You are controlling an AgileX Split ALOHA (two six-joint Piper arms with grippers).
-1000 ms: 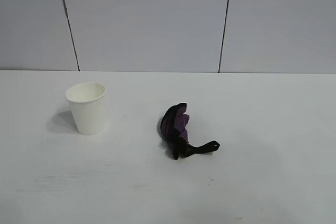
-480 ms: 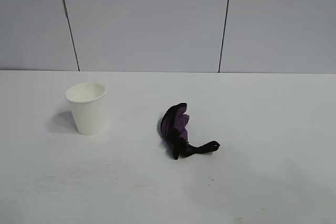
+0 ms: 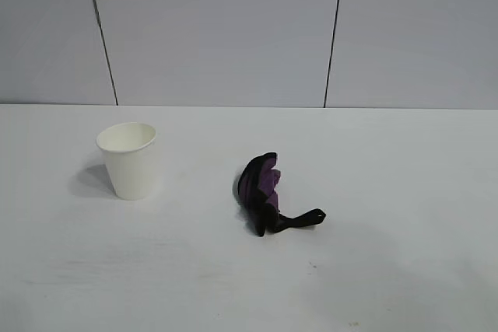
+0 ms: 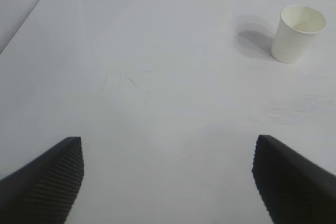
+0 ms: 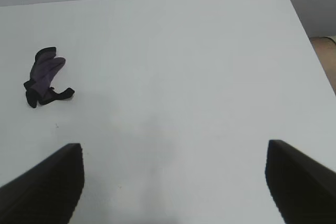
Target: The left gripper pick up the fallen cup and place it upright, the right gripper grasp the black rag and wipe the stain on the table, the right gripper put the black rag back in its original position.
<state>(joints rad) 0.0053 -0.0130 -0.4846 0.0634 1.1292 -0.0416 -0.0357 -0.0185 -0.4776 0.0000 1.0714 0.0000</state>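
Standing upright at frame left, the cup sat apart from the black rag at centre; left gripper and right gripper gaped empty.

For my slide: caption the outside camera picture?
White cup standing upright left of black rag on table.

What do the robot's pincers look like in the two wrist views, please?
Only fingertips show. The left pincer has two black fingers with finely ribbed inner faces, broad and tapering to blunt corners. The right pincer looks alike: two matte black fingers, faintly ribbed. No cables, markings or arm links appear in any view.
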